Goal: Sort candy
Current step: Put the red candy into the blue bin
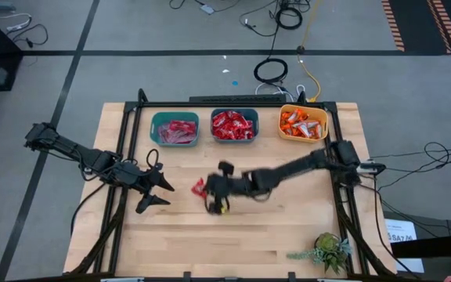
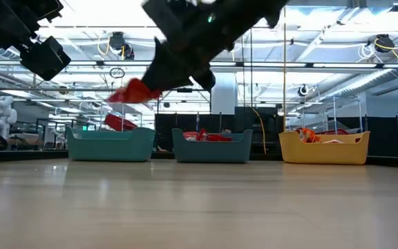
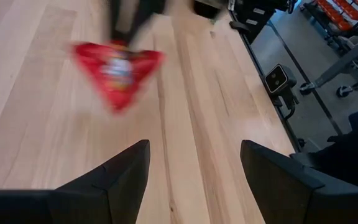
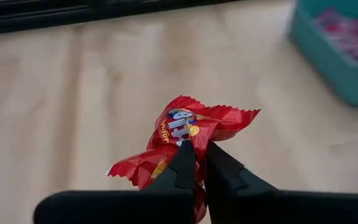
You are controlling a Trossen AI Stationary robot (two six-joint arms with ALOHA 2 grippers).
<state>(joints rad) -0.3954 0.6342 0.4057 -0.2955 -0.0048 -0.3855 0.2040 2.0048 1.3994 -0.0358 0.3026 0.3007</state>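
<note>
The right gripper (image 4: 194, 163) pinched a red candy (image 4: 188, 134) above the middle of the table (image 1: 288, 235), the wrapper's long axis running crosswise to the fingers, one crimped end toward the teal bin (image 4: 340, 56). The left gripper (image 1: 161, 194) hung spread nearby.

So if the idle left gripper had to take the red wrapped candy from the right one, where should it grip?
Probably the free crimped end of the shiny red wrapped candy, approached from the side away from the right gripper, whose fingers are shut on the wrapper's middle. The open left gripper waits at the table's left.
</note>
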